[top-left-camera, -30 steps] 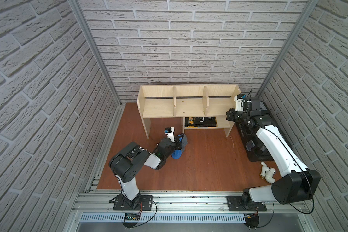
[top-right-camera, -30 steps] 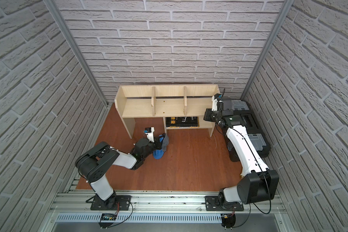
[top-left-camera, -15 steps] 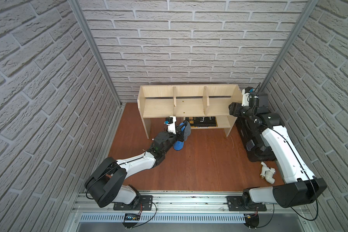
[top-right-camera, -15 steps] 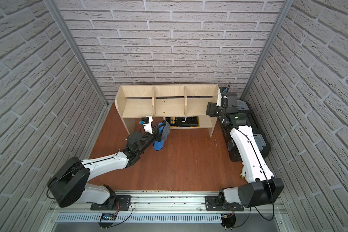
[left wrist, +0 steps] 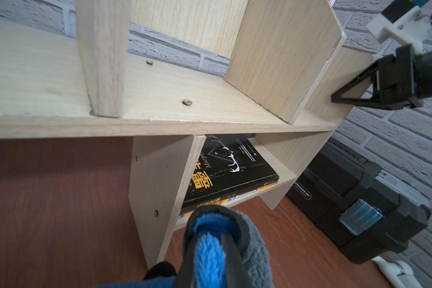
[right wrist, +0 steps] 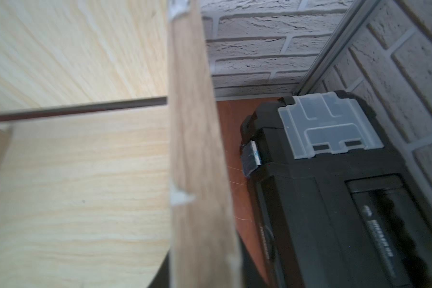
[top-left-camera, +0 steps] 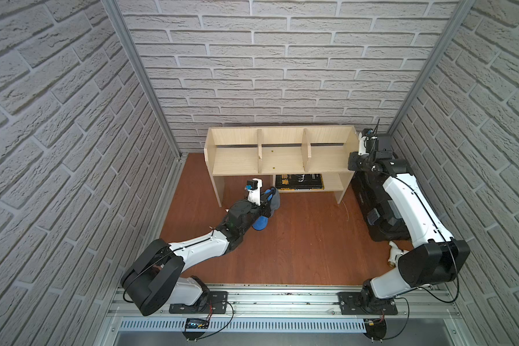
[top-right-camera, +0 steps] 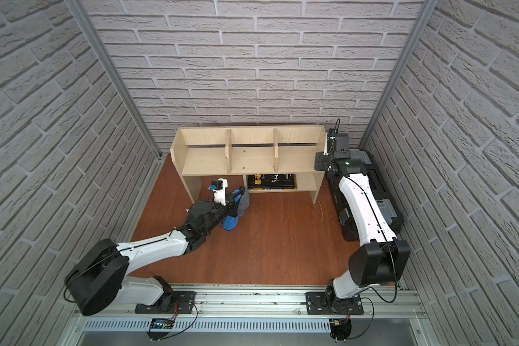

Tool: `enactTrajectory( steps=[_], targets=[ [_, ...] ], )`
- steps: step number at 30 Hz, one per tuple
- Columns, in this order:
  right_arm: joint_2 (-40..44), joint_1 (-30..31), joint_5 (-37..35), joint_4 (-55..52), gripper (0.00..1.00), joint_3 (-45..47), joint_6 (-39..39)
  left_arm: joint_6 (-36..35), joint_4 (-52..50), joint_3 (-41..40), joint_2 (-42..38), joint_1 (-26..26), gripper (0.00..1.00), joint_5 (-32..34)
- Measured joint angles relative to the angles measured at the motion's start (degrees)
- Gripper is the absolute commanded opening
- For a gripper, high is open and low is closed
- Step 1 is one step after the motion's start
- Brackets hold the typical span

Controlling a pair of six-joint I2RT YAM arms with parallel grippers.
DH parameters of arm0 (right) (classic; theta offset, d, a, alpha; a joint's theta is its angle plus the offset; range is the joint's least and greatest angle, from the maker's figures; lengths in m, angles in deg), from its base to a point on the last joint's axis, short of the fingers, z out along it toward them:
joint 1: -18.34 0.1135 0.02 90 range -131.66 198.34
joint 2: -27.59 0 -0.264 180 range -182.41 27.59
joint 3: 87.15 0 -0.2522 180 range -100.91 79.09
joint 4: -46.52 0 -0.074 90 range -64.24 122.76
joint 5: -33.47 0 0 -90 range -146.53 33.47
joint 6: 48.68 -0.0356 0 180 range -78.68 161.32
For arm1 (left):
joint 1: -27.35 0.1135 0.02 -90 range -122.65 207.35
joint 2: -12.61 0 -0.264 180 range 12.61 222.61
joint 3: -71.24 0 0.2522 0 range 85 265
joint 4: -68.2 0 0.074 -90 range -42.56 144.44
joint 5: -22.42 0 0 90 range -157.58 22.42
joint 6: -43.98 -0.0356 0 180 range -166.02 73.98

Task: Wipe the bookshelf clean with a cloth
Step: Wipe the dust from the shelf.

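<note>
The pale plywood bookshelf (top-left-camera: 277,158) (top-right-camera: 252,158) (left wrist: 185,82) stands against the back wall. My left gripper (top-left-camera: 268,200) (top-right-camera: 236,198) (left wrist: 210,249) is shut on the cloth (top-left-camera: 275,198) (top-right-camera: 244,200) (left wrist: 252,239), blue inside and grey outside, folded over the fingers. It hovers well above the floor in front of the lower shelf's upright. My right gripper (top-left-camera: 354,155) (top-right-camera: 319,161) (right wrist: 205,264) straddles the bookshelf's right side panel (right wrist: 192,149), one finger on each face of the panel, pressed against it. The outer finger (left wrist: 342,96) lies on the panel's outer face.
A black book (top-left-camera: 298,181) (top-right-camera: 271,181) (left wrist: 225,169) lies flat on the small lower shelf. A black toolbox (top-left-camera: 384,215) (top-right-camera: 372,185) (left wrist: 359,204) (right wrist: 322,187) sits on the floor right of the shelf, under my right arm. A white fitting (top-left-camera: 393,254) lies near the right arm's base.
My left arm lifted the cloth higher above the floor, then held. My right wrist shifted slightly back along the right side panel.
</note>
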Motion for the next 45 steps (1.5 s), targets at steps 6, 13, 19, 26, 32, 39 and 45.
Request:
enactTrajectory(
  steps=[6, 13, 19, 26, 32, 39, 45],
  targets=[
    [4.5, 0.9, 1.9, -0.6, 0.03, 4.1, 1.4, -0.2, -0.3, 0.0, -0.1, 0.9, 0.00, 0.1],
    [5.0, 0.8, 2.7, 1.2, 0.03, 5.3, 1.6, -0.9, -1.9, 4.3, 0.1, 1.3, 0.00, -0.4],
    [4.8, 0.1, 4.5, 2.7, 0.03, 5.8, 2.7, -1.7, 1.5, 10.4, 4.3, 1.7, 0.00, -3.0],
    [-0.8, -2.4, 10.2, 4.1, 0.03, 0.9, 6.3, -0.1, 4.4, 7.8, 11.8, 1.9, 0.00, -3.6],
    [-2.0, -2.6, 12.2, 6.2, 0.03, 0.7, 7.5, 0.0, 5.0, 3.2, 12.3, 2.6, 0.00, -2.1],
    [1.1, -2.5, 11.3, 5.7, 0.03, 3.4, 6.3, -0.1, 4.7, -0.1, 13.0, 3.3, 0.00, -1.0],
    [2.0, -2.1, 10.0, 2.7, 0.03, 2.9, 5.2, -1.6, 0.4, 3.6, 6.9, 3.5, 0.00, -0.9]
  ],
)
